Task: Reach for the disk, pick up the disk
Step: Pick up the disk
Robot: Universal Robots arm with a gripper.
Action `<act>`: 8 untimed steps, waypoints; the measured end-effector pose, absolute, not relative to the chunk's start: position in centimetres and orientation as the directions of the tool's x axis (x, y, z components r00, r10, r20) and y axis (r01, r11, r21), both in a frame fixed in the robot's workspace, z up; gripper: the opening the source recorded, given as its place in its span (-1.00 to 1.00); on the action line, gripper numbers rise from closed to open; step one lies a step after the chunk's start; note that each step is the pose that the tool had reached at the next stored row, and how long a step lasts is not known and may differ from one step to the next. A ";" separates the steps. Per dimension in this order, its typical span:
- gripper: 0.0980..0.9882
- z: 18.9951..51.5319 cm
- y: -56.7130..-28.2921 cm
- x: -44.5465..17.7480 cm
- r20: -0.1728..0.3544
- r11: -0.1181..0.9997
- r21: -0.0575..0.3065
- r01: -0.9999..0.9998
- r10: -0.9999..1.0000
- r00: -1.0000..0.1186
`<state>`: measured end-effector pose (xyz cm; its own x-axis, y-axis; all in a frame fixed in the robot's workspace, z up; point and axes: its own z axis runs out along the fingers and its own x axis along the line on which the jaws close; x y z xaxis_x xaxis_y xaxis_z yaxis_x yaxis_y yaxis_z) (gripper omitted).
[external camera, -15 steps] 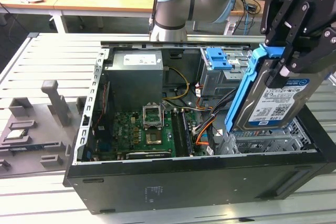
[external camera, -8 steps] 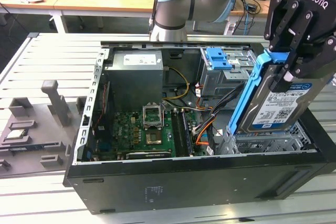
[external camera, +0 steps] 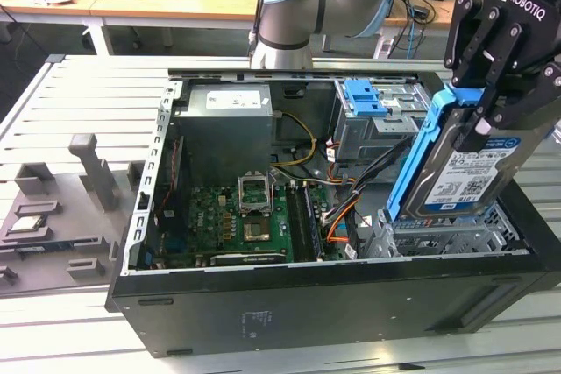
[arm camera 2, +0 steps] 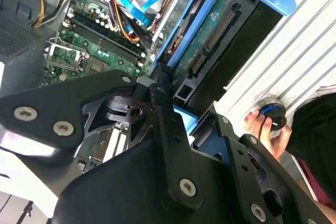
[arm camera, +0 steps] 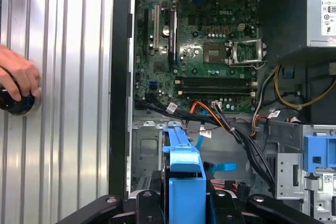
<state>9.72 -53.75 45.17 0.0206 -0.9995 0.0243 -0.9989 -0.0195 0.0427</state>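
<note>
In the exterior view the tool (external camera: pixel 487 111) sits at about two o'clock in the scene, its black fingers (external camera: pixel 491 124) clamped on the disk (external camera: pixel 469 168), which it holds lifted and tilted above the open computer case (external camera: pixel 263 321), over the metal bay (external camera: pixel 456 238) at the case's four o'clock corner. The disk's white-and-blue label faces the camera and its blue rail (external camera: pixel 419 159) runs up the edge toward nine o'clock. Behind it, at one o'clock, a blue caddy (external camera: pixel 366 98) rests on the drive cage (external camera: pixel 372 142); the grey power supply (external camera: pixel 228 133) lies at eleven o'clock and the green motherboard (external camera: pixel 241 225) at seven o'clock inside the case. The case stands on a slatted desk (external camera: pixel 79 94), with a grey fixture (external camera: pixel 61 216) at nine o'clock. In the second wrist view the disk's underside with its circuit board (arm camera 2: pixel 210 40) rises from between the fingers. In the first wrist view the blue rail (arm camera: pixel 181 166) stands edge-on, and a person's hand (arm camera: pixel 18 77) rests on a dark knob (arm camera: pixel 16 103) on the desk.
</note>
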 end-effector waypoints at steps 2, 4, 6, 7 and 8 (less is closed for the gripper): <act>-0.39 44.9 -53.6 9.9 0.025 -0.020 0.043 -0.999 -0.999 0.021; -0.39 44.9 -53.6 9.9 0.026 -0.019 0.043 -0.999 -0.999 0.020; -0.39 44.9 -53.6 9.9 0.026 -0.019 0.043 -0.999 -0.999 0.021; -0.39 44.9 -53.6 9.9 0.026 -0.019 0.043 -0.999 -0.999 0.021; -0.39 44.9 -53.6 9.9 0.026 -0.019 0.043 -0.999 -0.999 0.021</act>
<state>9.93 -53.62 44.86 0.0205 -0.9994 0.0261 -0.9989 -0.0194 0.0428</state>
